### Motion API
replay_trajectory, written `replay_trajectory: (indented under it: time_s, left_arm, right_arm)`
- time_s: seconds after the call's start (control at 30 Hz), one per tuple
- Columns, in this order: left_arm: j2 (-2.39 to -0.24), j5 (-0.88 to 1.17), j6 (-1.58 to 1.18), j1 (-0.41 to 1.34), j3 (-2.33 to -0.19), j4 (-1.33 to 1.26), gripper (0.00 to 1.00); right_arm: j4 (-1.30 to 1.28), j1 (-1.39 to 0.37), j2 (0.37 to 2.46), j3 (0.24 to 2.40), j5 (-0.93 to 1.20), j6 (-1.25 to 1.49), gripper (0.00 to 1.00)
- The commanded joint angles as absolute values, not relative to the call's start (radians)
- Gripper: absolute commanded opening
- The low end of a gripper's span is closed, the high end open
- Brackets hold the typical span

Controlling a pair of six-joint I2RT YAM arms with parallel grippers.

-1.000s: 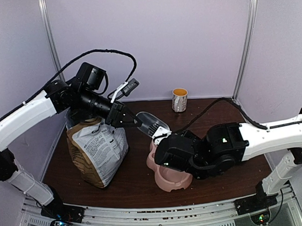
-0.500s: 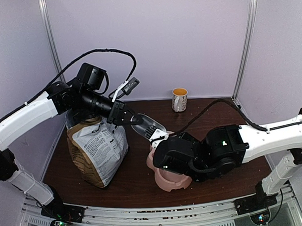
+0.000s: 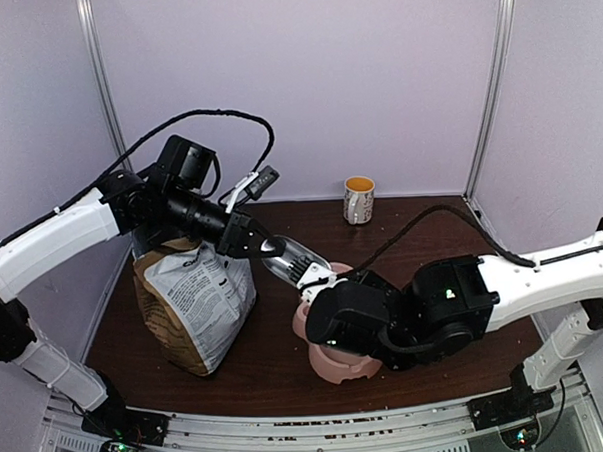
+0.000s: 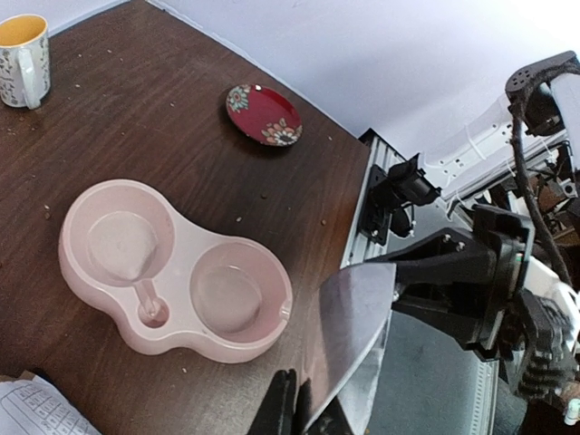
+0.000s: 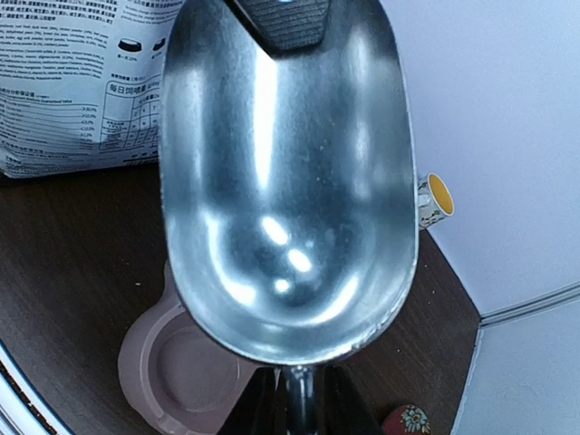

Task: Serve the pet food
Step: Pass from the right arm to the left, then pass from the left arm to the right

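Note:
A shiny metal scoop (image 3: 295, 258) hangs empty over the table between the two arms. My left gripper (image 3: 265, 246) is shut on its front lip; in the left wrist view the scoop's wall (image 4: 358, 317) runs between the fingers of that gripper (image 4: 299, 385). My right gripper (image 3: 319, 280) holds the other end: the scoop's handle stands between the fingers of the right gripper (image 5: 299, 399), below the bowl of the scoop (image 5: 285, 181). The pink double bowl (image 4: 172, 272) lies empty underneath. The pet food is hidden; no pellets show in the scoop or bowl.
A brown paper bag (image 3: 195, 301) with a white printed label stands at the left, under the left arm. A yellow-lined mug (image 3: 358, 198) is at the back wall. A small red flowered plate (image 4: 264, 113) lies near the table's right side. The right arm covers part of the bowl (image 3: 343, 362).
The left gripper has closed on the scoop's lip. Scoop and the right gripper have shifted slightly toward the front left.

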State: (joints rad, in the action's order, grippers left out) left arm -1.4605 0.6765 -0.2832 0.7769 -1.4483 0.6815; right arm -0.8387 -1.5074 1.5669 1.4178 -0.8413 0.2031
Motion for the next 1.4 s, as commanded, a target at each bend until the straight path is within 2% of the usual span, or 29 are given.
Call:
replay_trajectory:
  time_s: [0.0, 0.07, 0.3, 0.5, 1.03, 1.37]
  left_arm:
    - [-1.426, 0.742, -0.277, 0.799, -1.44, 0.641, 0.0]
    - [-1.422, 0.733, -0.276, 0.8, -1.438, 0.641, 0.0]
    - [-1.405, 0.707, -0.267, 0.8, -1.436, 0.64, 0.0]
    - [-1.388, 0.683, -0.254, 0.799, -1.436, 0.647, 0.0]
    - [-1.369, 0.633, -0.251, 0.798, -1.441, 0.65, 0.0]
    - [-1.345, 0.598, -0.232, 0.798, -1.448, 0.65, 0.0]
  right_arm:
    - [-0.743, -1.509, 1.521, 1.377, -0.842, 0.252, 0.27]
    - [-0.711, -1.509, 1.498, 1.354, -0.834, 0.256, 0.35]
    - [-0.636, -1.509, 1.462, 1.327, -0.802, 0.276, 0.73]
    - [-0.54, -1.509, 1.404, 1.285, -0.775, 0.284, 0.98]
    - [-0.36, -1.482, 1.199, 1.147, -0.742, 0.343, 1.0]
    - [-0.3, -1.396, 1.066, 1.027, -0.631, 0.442, 1.0]
